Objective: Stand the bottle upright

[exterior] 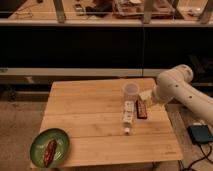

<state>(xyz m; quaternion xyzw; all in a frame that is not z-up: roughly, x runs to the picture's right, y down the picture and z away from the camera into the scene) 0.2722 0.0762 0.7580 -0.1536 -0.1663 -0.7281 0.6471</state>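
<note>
The bottle (pixel 128 114) lies on its side near the right middle of the wooden table (pixel 85 120). It is whitish with a pale label, and its narrow white cap end points toward the table's front. My gripper (pixel 144 100) comes in from the right on a white arm (pixel 182 90). It hangs just right of the bottle's far end, to the right of the cup and the dark bar. It is open and holds nothing.
A translucent plastic cup (pixel 130 90) stands upright just behind the bottle. A dark reddish-brown bar (pixel 142 110) lies right beside the bottle. A green plate (pixel 61 141) with a brown item sits at the front left corner. A dark box (pixel 200 133) lies on the floor at right.
</note>
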